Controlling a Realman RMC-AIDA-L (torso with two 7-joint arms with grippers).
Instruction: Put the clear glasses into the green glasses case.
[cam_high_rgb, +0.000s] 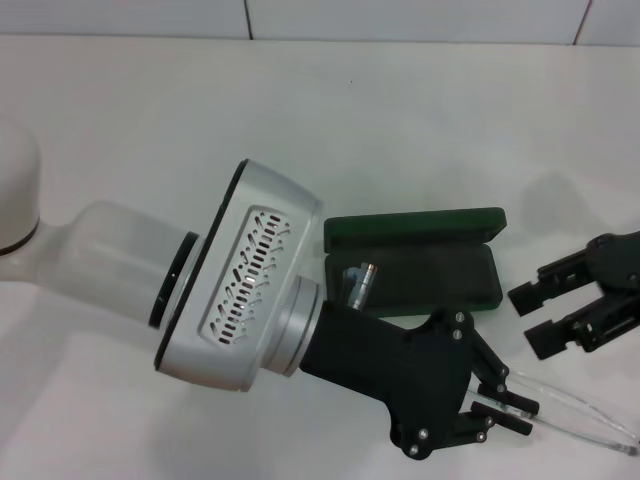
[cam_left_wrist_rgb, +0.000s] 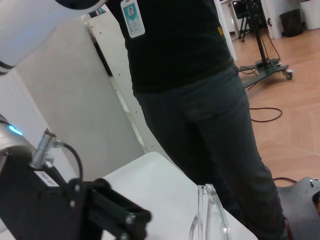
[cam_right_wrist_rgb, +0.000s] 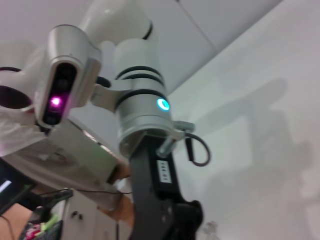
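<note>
The green glasses case (cam_high_rgb: 440, 275) lies open at the table's middle right, its lid (cam_high_rgb: 415, 228) tipped back and its dark inside showing. My left gripper (cam_high_rgb: 512, 412) is in front of the case, near the table's front edge, shut on the clear glasses (cam_high_rgb: 585, 418). The glasses stick out to the right from its fingers. The left wrist view catches the clear glasses (cam_left_wrist_rgb: 207, 217) edge-on past the gripper body. To the right of the case, my right gripper (cam_high_rgb: 537, 318) hovers open with nothing in it.
The left arm's white forearm (cam_high_rgb: 250, 285) and black wrist cross the table and cover the case's front left corner. A person in dark clothes (cam_left_wrist_rgb: 185, 75) stands beside the table. A white wall (cam_high_rgb: 320, 18) runs behind the table.
</note>
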